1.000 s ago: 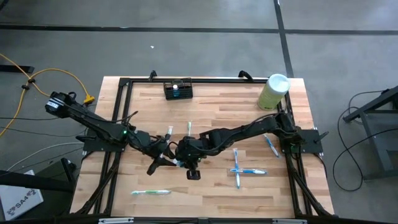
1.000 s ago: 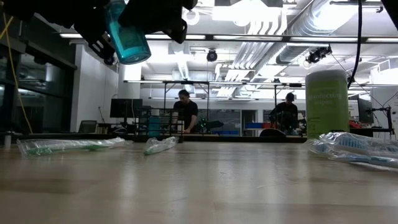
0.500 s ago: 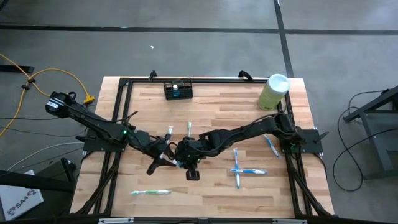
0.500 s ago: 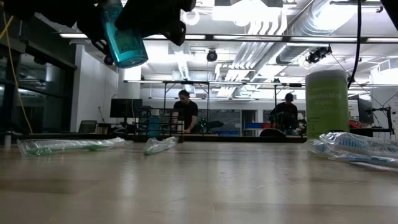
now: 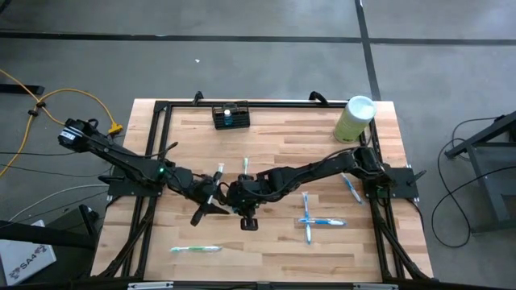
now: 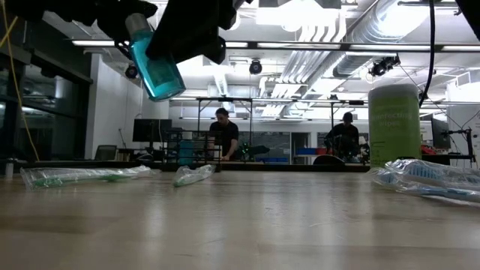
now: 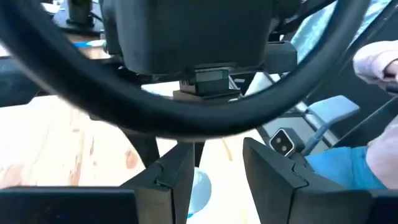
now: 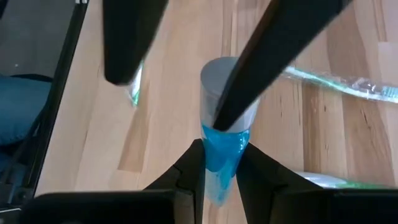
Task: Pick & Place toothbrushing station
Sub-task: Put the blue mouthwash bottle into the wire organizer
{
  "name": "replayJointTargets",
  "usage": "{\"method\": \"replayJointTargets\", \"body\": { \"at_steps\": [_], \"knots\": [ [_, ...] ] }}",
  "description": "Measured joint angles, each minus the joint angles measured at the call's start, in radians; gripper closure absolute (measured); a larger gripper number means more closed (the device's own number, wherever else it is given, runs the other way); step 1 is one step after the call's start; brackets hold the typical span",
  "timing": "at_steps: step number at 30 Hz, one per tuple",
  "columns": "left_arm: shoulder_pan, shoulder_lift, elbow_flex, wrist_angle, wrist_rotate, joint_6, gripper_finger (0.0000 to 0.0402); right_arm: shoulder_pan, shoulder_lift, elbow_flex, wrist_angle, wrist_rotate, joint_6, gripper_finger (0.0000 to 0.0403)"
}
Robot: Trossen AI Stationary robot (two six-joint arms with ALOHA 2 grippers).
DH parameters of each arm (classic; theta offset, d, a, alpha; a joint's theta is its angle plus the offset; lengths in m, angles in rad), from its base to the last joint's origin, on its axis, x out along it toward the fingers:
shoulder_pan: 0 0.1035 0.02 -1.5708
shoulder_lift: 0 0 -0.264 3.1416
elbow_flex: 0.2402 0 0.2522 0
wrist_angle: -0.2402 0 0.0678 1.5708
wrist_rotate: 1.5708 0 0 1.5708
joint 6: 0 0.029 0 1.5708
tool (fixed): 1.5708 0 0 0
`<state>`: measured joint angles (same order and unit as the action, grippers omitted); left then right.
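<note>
A wooden table (image 5: 274,242) with a black frame is being seen from above, with two dark arms meeting near its middle.

Starting at the left, the left arm is reaching in from the table's left edge toward the centre. The left gripper (image 5: 211,199) is hanging above the wood just beside the right one; its fingers (image 7: 174,177) are standing apart with only a gap and a pale rounded shape between them, gripping nothing. Near the front left edge, a wrapped toothbrush (image 5: 194,249) is lying flat.

At the centre, the right gripper (image 5: 240,201) is clasping a small bottle (image 6: 154,56) of blue liquid with a pale cap, holding it tilted in the air above the table. In the right wrist view its fingers (image 8: 189,168) are pressing on both sides of the bottle's blue part. Just behind the grippers, another wrapped toothbrush (image 5: 245,167) is lying on the wood.

The toothbrushing station (image 5: 230,116), a small black slotted holder, is sitting at the table's far edge, left of centre, well apart from both grippers.

Further right, two crossed toothbrushes (image 5: 316,220) are lying on the table, with one more (image 5: 351,189) near the right arm's base. A pale green cylinder (image 5: 355,119) with a white lid is standing at the far right corner.

In the room beyond, two people (image 6: 223,135) are standing at benches.
</note>
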<state>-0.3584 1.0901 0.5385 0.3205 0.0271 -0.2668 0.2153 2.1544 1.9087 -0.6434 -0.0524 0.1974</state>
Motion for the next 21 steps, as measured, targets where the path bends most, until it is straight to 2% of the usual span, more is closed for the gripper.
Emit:
{"method": "replayJointTargets", "body": {
  "at_steps": [21],
  "knots": [
    [0.006, -0.006, -0.002, -0.017, -0.040, 0.058, 0.0267, 0.014, -0.004, 0.003, -0.002, 0.002, -0.010, 0.0339]
  ]
}}
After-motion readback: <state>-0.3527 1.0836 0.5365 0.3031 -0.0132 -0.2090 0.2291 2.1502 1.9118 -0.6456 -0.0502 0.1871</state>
